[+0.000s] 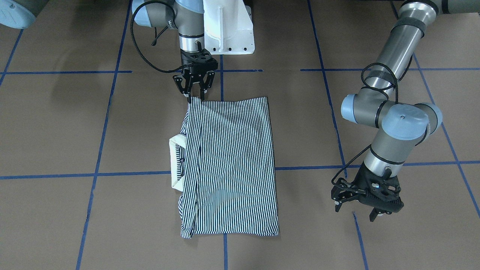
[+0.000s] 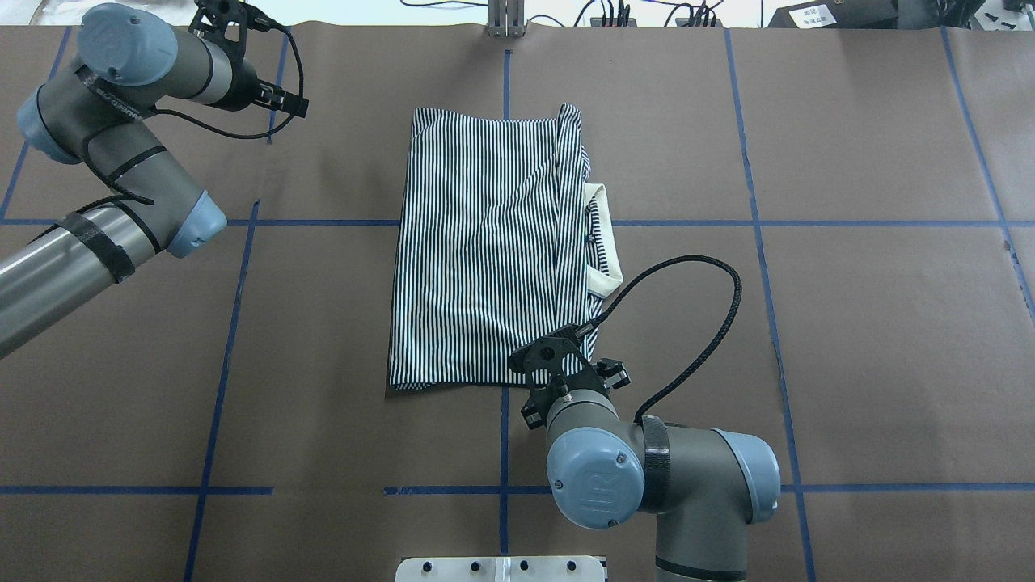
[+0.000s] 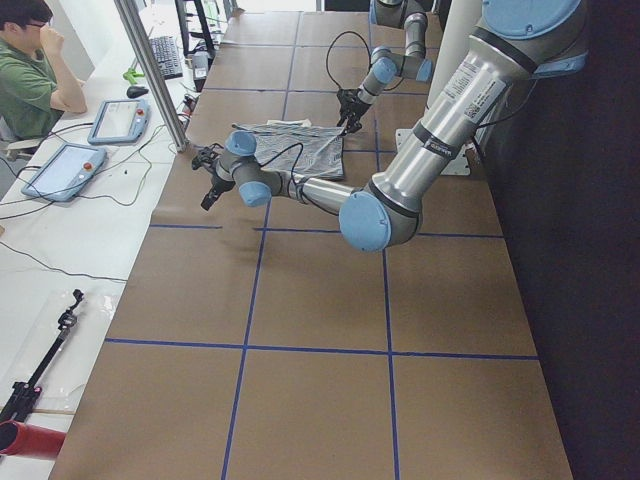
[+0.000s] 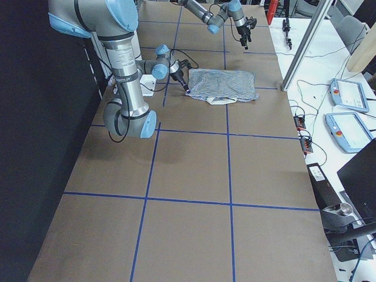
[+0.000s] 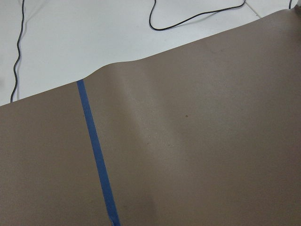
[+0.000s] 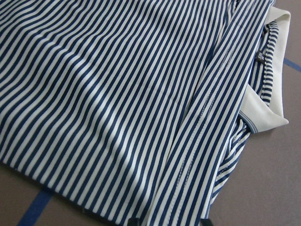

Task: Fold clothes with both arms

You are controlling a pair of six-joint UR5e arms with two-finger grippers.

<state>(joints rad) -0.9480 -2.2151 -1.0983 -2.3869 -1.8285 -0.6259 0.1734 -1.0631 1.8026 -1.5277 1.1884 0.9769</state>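
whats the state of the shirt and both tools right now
polo shirt, folded to a rectangle, lying flat, collar poking out one side
right tool, open, tips at the shirt's corner on the collar side
left tool, open, empty, off to the side of the shirt

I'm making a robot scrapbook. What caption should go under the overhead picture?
Right gripper open at the near corner of the folded striped shirt; left gripper open, far off to the side.

Right claw point(image 1: 195, 98) hangs tilted, jaws apart; left claw point(image 1: 354, 213) hangs tilted, jaws spread
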